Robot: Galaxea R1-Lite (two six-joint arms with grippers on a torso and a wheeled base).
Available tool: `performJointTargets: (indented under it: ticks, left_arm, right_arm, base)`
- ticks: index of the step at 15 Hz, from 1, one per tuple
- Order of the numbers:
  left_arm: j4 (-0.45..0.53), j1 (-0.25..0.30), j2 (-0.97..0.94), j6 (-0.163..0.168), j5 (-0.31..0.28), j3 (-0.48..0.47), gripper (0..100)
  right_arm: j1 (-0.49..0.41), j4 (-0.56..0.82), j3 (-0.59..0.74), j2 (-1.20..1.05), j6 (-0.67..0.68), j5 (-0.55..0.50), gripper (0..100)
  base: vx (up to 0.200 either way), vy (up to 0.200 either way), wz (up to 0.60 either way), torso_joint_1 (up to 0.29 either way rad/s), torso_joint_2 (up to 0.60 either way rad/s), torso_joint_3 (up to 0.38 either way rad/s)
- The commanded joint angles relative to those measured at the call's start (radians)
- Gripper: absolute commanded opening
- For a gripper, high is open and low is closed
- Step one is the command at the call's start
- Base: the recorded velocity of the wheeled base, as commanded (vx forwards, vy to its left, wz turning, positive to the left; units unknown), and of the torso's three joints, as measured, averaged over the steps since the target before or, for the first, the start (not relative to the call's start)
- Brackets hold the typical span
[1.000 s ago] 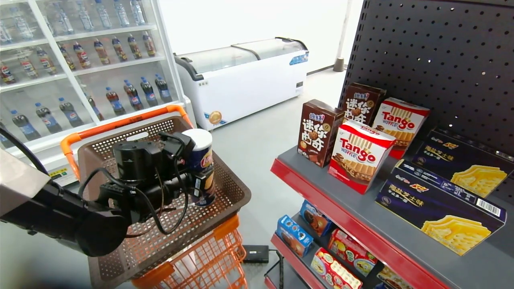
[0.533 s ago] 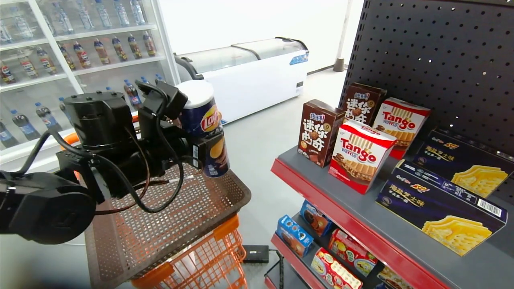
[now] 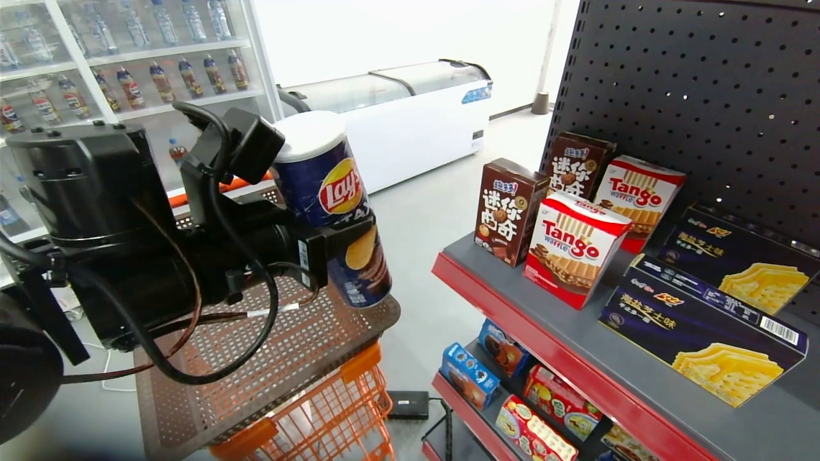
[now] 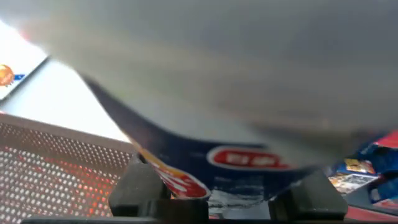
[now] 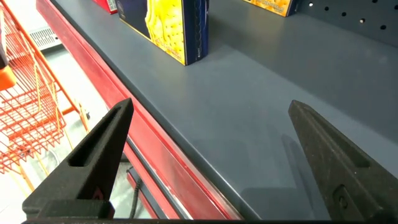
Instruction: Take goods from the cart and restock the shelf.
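Observation:
A blue chips can [image 3: 333, 205] with a white lid hangs tilted above the brown cart basket [image 3: 282, 358], and my left gripper [image 3: 336, 240] is shut on its middle. In the left wrist view the can [image 4: 249, 165] sits between the two black fingers [image 4: 140, 190]. The grey shelf [image 3: 512, 282] with a red front edge lies to the right of the can, a gap apart. My right gripper [image 5: 211, 168] is open just above a bare stretch of the shelf [image 5: 261, 93], beside a dark-blue box [image 5: 168, 25].
Brown boxes [image 3: 509, 211], red-and-white wafer boxes [image 3: 573, 246] and flat dark-blue boxes [image 3: 705, 326] stand on the shelf before a pegboard [image 3: 692, 96]. Lower shelves hold snacks [image 3: 471, 374]. An orange basket [image 3: 320, 416] sits under the brown one. Drink coolers and a freezer [image 3: 397, 121] stand behind.
My left arm has lifted the chips can up out of the brown basket and carried it a little right, toward the shelf. The can tilts more now.

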Motion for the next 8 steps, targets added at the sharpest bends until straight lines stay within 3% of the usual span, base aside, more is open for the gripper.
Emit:
performJointTargets:
  ticks: [1,4,6,8]
  left_arm:
    - [0.061,-0.018,-0.096,-0.002,-0.008,0.043,0]
    - [0.141,-0.022,-0.148,-0.004,-0.043,0.066,0]
    - [0.261,-0.022,-0.225,-0.027,-0.060,0.085,0]
    - [0.319,-0.022,-0.277,-0.033,-0.120,0.125,0]
  right_arm:
    - [0.000,0.000,0.000,0.001,0.000,0.000,100]
    - [0.000,0.000,0.000,0.001,0.000,0.000,100]
    - [0.000,0.000,0.000,0.001,0.000,0.000,100]
    - [0.000,0.000,0.000,0.001,0.000,0.000,100]
  base:
    - [0.000,0.000,0.00,0.000,0.00,0.000]
    - [0.000,0.000,0.00,0.000,0.00,0.000]
    - [0.000,0.000,0.00,0.000,0.00,0.000]
    - [0.000,0.000,0.00,0.000,0.00,0.000]
